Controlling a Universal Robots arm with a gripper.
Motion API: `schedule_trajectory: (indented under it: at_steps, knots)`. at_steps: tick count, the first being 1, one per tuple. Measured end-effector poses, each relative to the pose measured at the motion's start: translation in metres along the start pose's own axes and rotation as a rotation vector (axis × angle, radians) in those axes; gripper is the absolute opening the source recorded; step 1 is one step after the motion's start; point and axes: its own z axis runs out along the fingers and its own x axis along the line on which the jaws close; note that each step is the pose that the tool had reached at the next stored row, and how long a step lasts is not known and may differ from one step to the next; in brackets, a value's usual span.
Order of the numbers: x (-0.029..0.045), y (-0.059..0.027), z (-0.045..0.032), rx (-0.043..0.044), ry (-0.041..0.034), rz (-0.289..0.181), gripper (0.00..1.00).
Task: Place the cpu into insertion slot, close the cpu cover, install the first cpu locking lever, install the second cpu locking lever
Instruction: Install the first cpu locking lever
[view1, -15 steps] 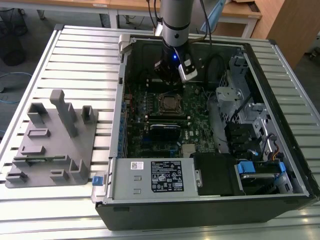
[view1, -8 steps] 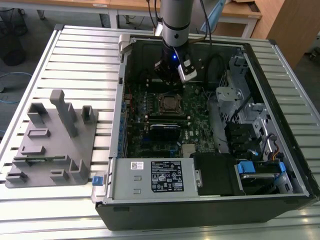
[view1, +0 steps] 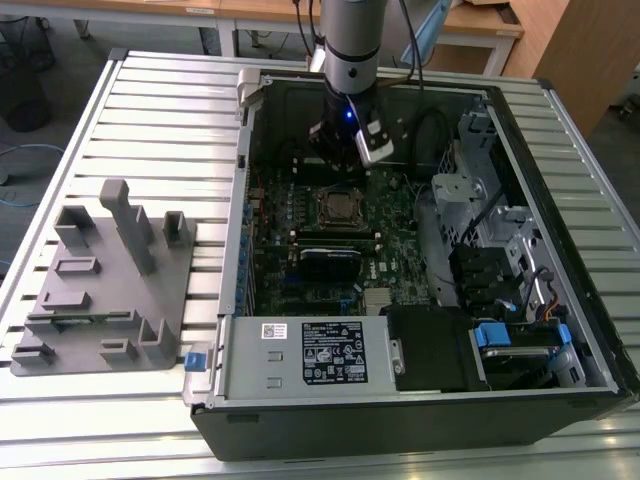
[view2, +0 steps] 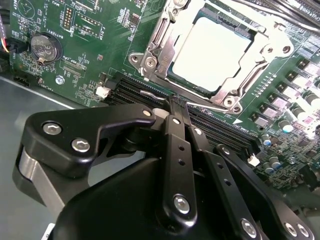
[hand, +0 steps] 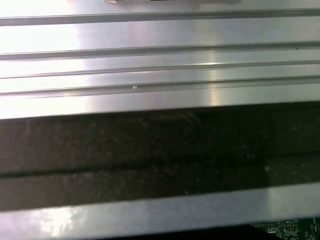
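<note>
My gripper (view2: 176, 106) is inside the open computer case (view1: 560, 400), hovering low over the green motherboard (view2: 95, 55), just beside the CPU socket. In the second wrist view my fingers (view2: 175, 145) are pressed together, nothing between them. Tips sit right at the edge of the long black memory slots (view2: 135, 90), near a thin wire lever (view2: 207, 106) that runs along the socket's near side.

The cpu (view2: 212, 52) is already seated in the insertion slot (view2: 150, 62): dull silver top, lying flat. The cpu cover (view2: 260, 55) is down around it, its window framing the chip. I can't tell from here whether that lever is latched or free.

A round coin battery (view2: 45, 47) sits on the board, well apart from the socket.

In the exterior view my arm (view1: 350, 40) comes down at the far side of the case. The socket (view1: 343, 208) shows mid-board, just in front of my wrist. The power supply box (view1: 305, 355) with its white label lies along the near wall, and a black drive cage (view1: 435, 350) is beside it toward the exterior view's right. A grey fixture tray (view1: 110, 290) sits on the slatted aluminium table (view1: 160, 100), at the exterior view's left, apart from the case.

The first wrist view looks at table slats (hand: 160, 65) and a dark case wall (hand: 160, 150)
</note>
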Motion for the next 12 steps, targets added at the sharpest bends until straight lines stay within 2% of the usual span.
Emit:
schedule_trajectory:
  at_steps: [4,12]
  knots:
    - [-0.0002,-0.0002,0.0011,0.0004,0.0002,0.001,0.11]
    - [-0.0011,0.0,0.0037,0.0024,-0.0041,0.033,0.11]
